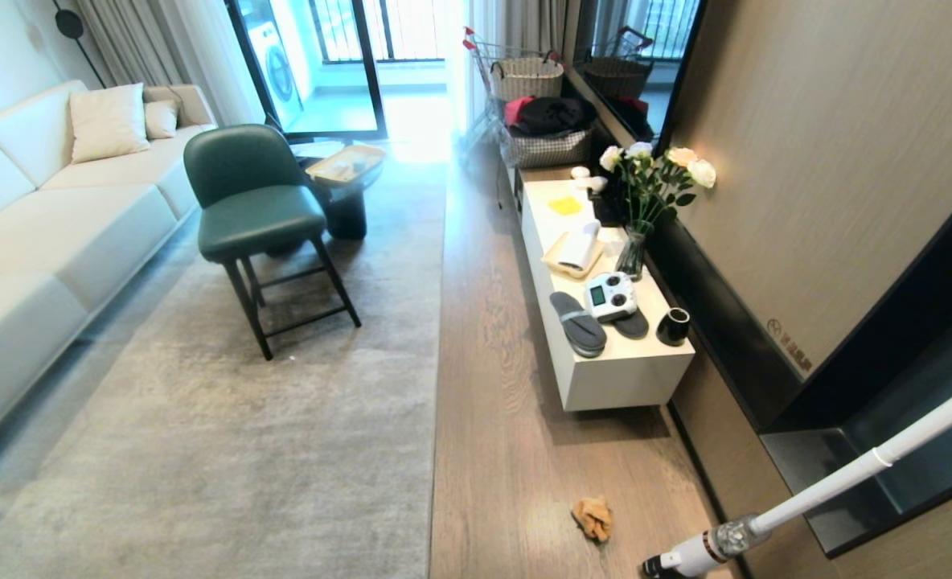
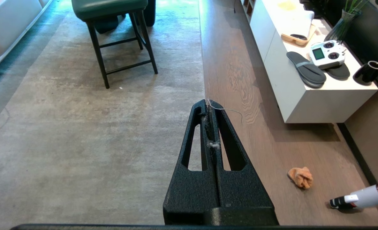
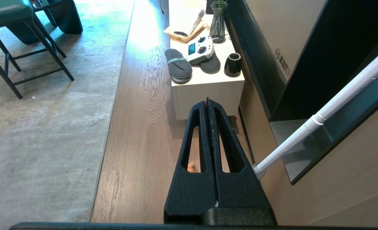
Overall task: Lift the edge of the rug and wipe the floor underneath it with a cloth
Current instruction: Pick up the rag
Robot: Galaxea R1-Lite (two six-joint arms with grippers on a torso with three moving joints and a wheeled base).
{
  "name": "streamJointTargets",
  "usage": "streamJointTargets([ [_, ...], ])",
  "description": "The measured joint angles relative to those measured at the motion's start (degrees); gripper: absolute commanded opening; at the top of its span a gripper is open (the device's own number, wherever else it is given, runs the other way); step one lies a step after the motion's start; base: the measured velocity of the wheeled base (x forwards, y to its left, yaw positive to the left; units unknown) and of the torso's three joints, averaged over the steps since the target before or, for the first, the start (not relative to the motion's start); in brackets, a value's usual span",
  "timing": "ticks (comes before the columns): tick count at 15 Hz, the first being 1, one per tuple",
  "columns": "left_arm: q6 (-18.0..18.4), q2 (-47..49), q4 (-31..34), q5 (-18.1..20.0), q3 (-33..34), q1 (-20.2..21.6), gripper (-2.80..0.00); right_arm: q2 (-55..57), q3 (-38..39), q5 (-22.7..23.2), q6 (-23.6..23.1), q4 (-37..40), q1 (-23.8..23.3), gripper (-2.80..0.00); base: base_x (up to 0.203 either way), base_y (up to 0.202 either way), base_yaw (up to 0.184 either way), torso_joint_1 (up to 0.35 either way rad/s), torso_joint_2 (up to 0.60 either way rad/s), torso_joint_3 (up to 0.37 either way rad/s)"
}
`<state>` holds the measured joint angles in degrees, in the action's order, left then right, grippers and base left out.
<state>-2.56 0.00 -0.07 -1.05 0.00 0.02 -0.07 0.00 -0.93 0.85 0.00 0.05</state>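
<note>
The small crumpled orange-tan cloth point(image 1: 592, 518) lies on the brown wood-grain plank floor point(image 1: 492, 418), apart from the straight edge of the large pale grey short-pile rug point(image 1: 436, 354), which lies flat, and near the head of a white stick vacuum point(image 1: 814, 498) leaning against the wall; the head view shows neither arm. The left wrist view alone shows the left gripper point(image 2: 208, 103), its black jaws pressed together and empty, with lint and a thread caught between them, poised above the rug border; the right wrist view shows the right gripper point(image 3: 207, 102) with jaws likewise closed on nothing, over the floor before the low white bench point(image 3: 208, 88), the cloth only peeking through a finger slot; both wrist views show grey slippers point(image 2: 305, 68) on that bench.
</note>
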Motion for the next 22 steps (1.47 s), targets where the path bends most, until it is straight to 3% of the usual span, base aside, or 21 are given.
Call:
streamJointTargets([
  [12, 0.0, 0.0, 0.0, 0.0, 0.0, 0.0, -2.80, 0.0, 0.0, 0.0, 0.2, 0.0, 0.0, -2.80, 0.000, 0.000, 0.000, -0.003, 0.00, 0.003],
  [22, 0.0, 0.0, 0.0, 0.0, 0.0, 0.0, -2.80, 0.0, 0.0, 0.0, 0.3, 0.0, 0.0, -2.80, 0.000, 0.000, 0.000, -0.089, 0.20, 0.108],
])
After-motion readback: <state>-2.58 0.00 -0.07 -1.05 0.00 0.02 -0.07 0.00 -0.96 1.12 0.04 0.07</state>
